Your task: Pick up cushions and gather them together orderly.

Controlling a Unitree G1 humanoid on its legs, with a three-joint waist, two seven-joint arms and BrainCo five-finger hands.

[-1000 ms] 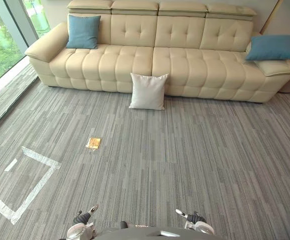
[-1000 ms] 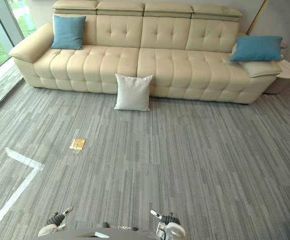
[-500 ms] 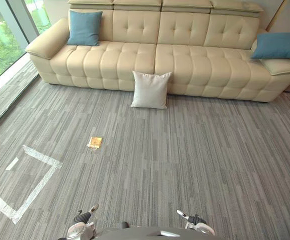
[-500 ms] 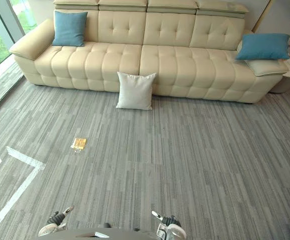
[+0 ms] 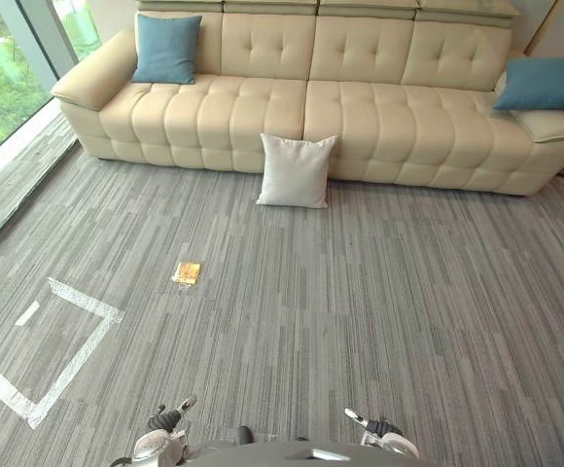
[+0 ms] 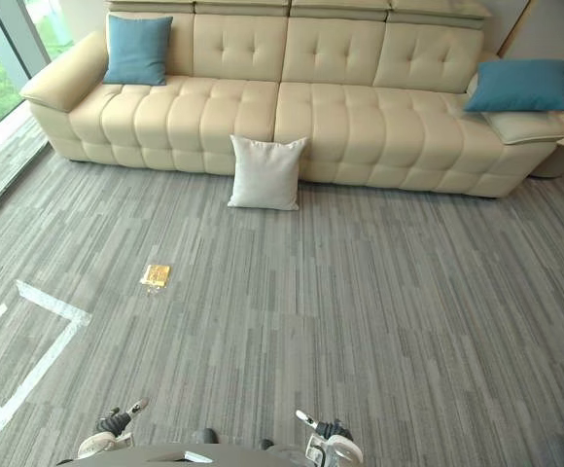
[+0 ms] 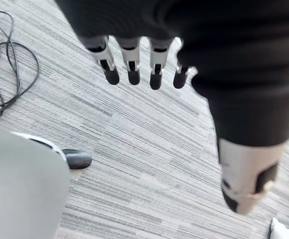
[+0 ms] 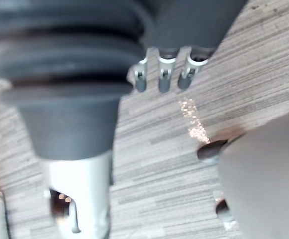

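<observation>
Facing a long cream sofa point(image 5: 311, 88) across grey striped carpet point(image 5: 360, 321), you have three cushions ahead. A white cushion point(image 5: 296, 171) stands on the carpet, leaning against the sofa's front near its middle. One blue cushion point(image 5: 166, 48) is propped upright against the backrest at the sofa's left end. A second blue cushion point(image 5: 547, 83) lies on the armrest at the right end. All three sit well apart from one another and from you. A small yellow object point(image 5: 187, 272) lies on the carpet to your left, near white tape lines point(image 5: 86, 298). Your left hand point(image 7: 130, 62) hangs low at your side, fingers straight and relaxed, holding nothing. Your right hand point(image 8: 163, 74) hangs likewise, fingers loose and empty above the carpet.
</observation>
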